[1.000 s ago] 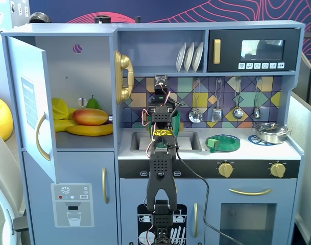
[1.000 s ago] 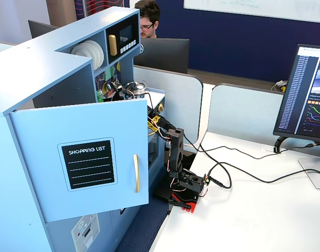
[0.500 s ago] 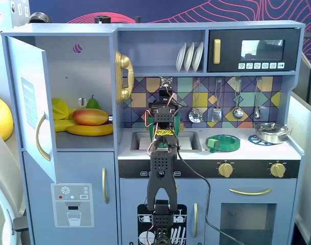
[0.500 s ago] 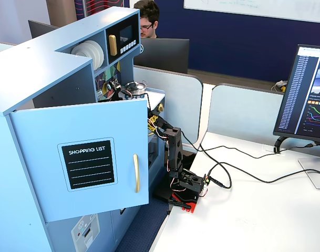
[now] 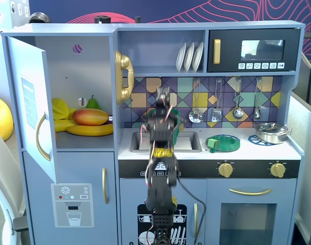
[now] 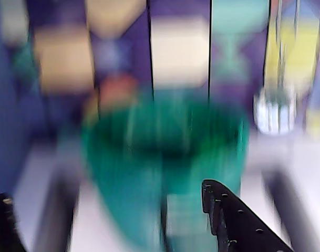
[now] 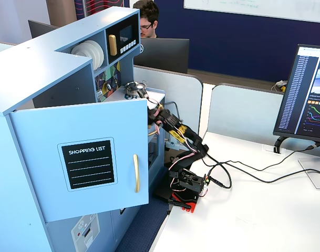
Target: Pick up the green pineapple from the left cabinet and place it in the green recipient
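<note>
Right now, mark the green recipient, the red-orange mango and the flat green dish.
green recipient (image 6: 149,152): wrist view, front wall below the rim.
red-orange mango (image 5: 90,117): a fixed view, middle of its body.
flat green dish (image 5: 222,143): a fixed view, its front rim.

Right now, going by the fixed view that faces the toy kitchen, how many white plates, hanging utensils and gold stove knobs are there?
White plates: 3
Hanging utensils: 4
Gold stove knobs: 2
Total: 9
</note>
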Robot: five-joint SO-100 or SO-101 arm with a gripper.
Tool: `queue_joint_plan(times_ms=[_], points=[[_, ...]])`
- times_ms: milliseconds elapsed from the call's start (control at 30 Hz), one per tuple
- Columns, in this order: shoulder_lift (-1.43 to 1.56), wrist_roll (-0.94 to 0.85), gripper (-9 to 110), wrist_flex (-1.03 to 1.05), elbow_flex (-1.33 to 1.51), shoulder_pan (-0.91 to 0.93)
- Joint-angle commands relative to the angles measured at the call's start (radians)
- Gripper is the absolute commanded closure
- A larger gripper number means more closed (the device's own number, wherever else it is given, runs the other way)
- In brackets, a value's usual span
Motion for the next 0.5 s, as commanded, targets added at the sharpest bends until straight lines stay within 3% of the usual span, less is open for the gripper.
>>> queue_joint_plan(times_ms=[0,200,467], points=[[0.310,-0.048,78,0.114,0.285,-0.028],[0.437,-0.069,101,0.383,0.449,-0.026],[0.549,0.031,101,0.508,0.776,-0.081]])
